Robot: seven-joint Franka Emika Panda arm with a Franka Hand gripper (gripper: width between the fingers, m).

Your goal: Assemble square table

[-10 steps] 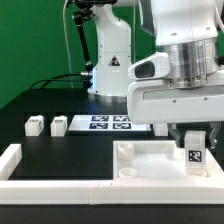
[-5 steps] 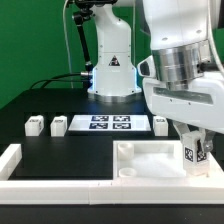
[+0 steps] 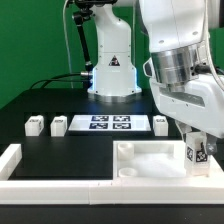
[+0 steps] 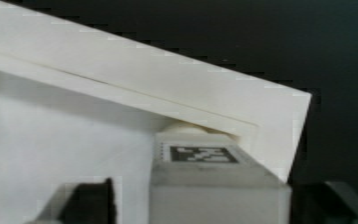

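Note:
The white square tabletop [image 3: 150, 160] lies at the front right of the black table, and it also fills the wrist view [image 4: 105, 90]. My gripper [image 3: 197, 148] is opening around a white tagged leg [image 3: 196, 152], standing upright, over the tabletop's corner on the exterior view's right. In the wrist view the leg [image 4: 202, 160] sits between my dark fingers [image 4: 91, 203], right by a corner hole [image 4: 190, 127]. Two more legs [image 3: 34, 125] [image 3: 58, 125] stand at the back left. Another leg [image 3: 161, 124] stands behind the tabletop.
The marker board [image 3: 110, 123] lies at the back centre, in front of the robot base [image 3: 112, 70]. A long white border rail [image 3: 50, 184] runs along the front edge and turns up the left side.
My wrist has turned while my fingers stayed in place. The leg between my fingers has turned about its upright axis and stays over the same corner.

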